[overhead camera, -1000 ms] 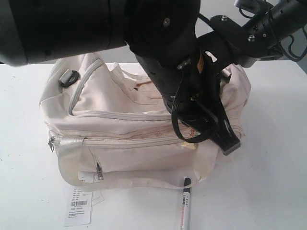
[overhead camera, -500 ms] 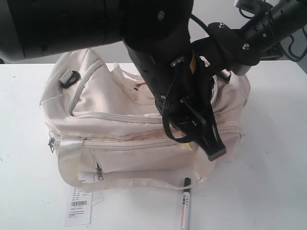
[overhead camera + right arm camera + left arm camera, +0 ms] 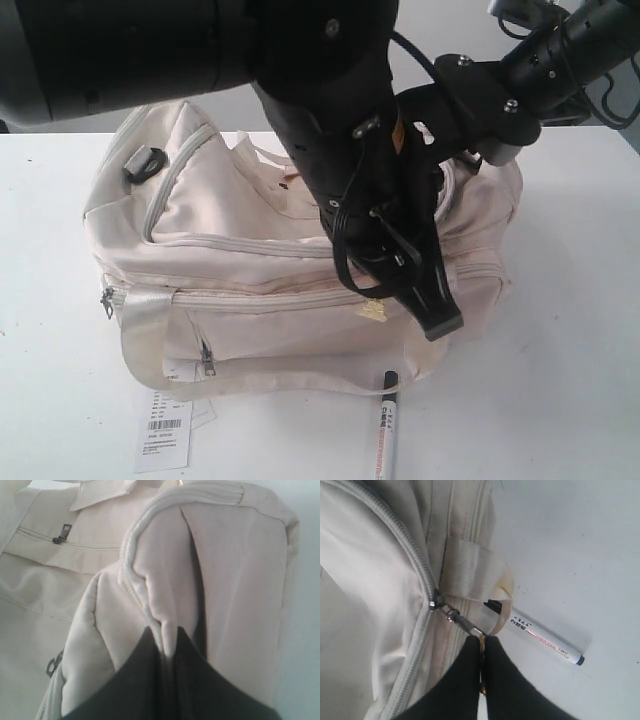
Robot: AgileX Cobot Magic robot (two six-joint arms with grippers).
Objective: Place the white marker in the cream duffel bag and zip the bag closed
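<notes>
The cream duffel bag (image 3: pixel 240 270) lies on the white table, its top flap bulging. The white marker (image 3: pixel 388 425) lies on the table just in front of the bag, outside it, black cap toward the bag; the left wrist view shows the marker (image 3: pixel 540 641) partly under a strap handle (image 3: pixel 470 575). My left gripper (image 3: pixel 482 641) is shut on the gold zipper charm, whose link runs taut to the zipper slider (image 3: pixel 434 601). From outside, the left gripper (image 3: pixel 385 298) is at the bag's front right. My right gripper (image 3: pixel 169 642) is shut on a fold of bag fabric at the bag's right end.
A white paper barcode tag (image 3: pixel 165 440) lies by the bag's front left corner. A shiny strap handle (image 3: pixel 150 345) loops over the bag's front. A dark buckle (image 3: pixel 145 163) sits on the left end. The table (image 3: pixel 570 350) shows bare to the right.
My left gripper has turned slightly in place at the bag's front, still holding the zipper charm. The right arm has stayed still. The marker has stayed in place.
</notes>
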